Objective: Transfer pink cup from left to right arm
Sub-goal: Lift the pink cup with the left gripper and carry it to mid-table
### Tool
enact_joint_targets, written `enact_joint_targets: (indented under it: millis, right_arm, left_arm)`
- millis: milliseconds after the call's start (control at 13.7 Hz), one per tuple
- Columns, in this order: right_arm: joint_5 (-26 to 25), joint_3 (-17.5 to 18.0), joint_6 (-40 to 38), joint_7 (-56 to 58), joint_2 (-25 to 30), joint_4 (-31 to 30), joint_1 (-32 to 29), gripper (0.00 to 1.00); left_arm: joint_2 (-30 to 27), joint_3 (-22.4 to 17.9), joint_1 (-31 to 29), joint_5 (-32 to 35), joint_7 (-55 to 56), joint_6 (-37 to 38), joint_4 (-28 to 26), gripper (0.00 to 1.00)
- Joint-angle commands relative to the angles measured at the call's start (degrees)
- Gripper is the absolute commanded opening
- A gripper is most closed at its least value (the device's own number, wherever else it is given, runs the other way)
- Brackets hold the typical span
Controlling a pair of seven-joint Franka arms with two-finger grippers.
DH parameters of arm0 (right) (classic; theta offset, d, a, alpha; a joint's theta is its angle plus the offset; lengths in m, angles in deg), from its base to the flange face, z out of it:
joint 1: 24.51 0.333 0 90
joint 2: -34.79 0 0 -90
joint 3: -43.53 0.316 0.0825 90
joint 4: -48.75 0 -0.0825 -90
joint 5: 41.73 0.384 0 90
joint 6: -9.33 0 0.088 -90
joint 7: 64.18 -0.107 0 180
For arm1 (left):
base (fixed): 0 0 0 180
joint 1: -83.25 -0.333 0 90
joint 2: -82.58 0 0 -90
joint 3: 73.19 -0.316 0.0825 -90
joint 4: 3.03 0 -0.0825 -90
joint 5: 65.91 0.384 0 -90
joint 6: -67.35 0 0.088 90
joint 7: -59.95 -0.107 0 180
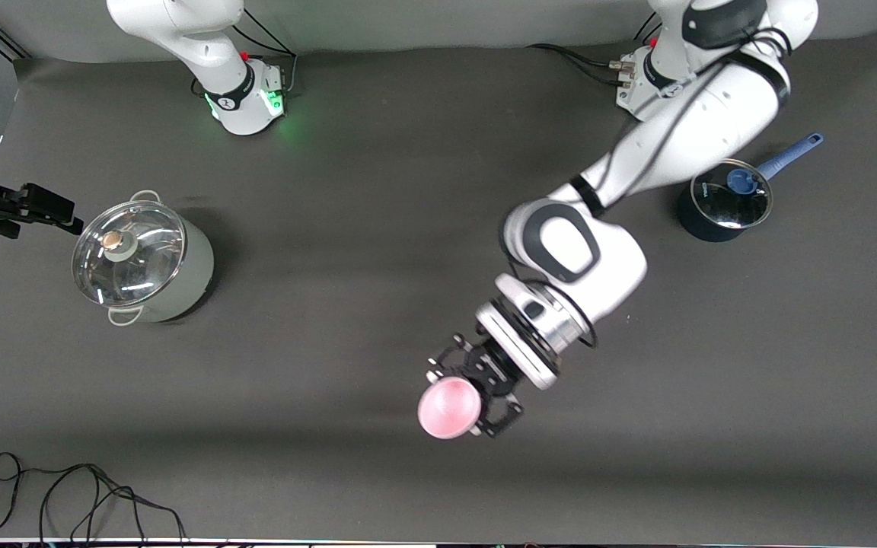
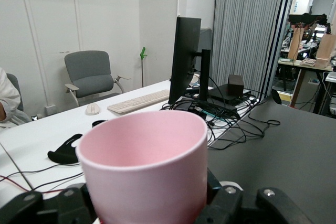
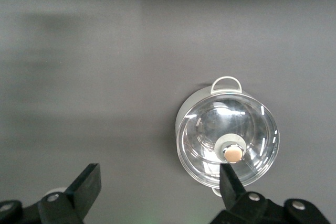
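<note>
My left gripper [image 1: 470, 396] is shut on the pink cup [image 1: 448, 409], a small pale tumbler whose open mouth faces up. It hangs over the middle of the table. In the left wrist view the cup [image 2: 144, 166] fills the space between the black fingers [image 2: 226, 203]. My right gripper [image 1: 58, 209] hovers at the right arm's end of the table, beside a lidded off-white pot. The right wrist view shows it [image 3: 160, 182] open, with nothing between its fingers [image 3: 86, 182], only the pot and dark table below.
An off-white pot with a glass lid [image 1: 141, 259] stands toward the right arm's end, also under the right wrist camera [image 3: 227, 137]. A dark blue saucepan with a glass lid [image 1: 724, 202] sits toward the left arm's end. A black cable [image 1: 65, 495] lies along the near edge.
</note>
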Motion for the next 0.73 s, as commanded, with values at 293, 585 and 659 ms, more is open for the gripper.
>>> enact_joint_targets:
  millis: [293,585,659]
  right_arm:
    - [1.7,0.2,-0.2,0.2,-5.7,7.8,0.4,1.00]
    - [3.6,0.2,-0.1,-1.5,-9.7,12.0,0.4,0.99]
    - [4.0,0.4,-0.1,-3.6,-11.9,15.3,1.1,0.99]
  left_arm:
    - [-1.1,-3.0,14.7,0.0,2.7,-11.4,6.8,0.00]
    - [-1.1,-16.9,27.4,-0.1,11.7,-11.4,13.5,0.00]
    - [-1.2,-23.2,30.9,-0.1,16.7,-11.4,14.0,0.00]
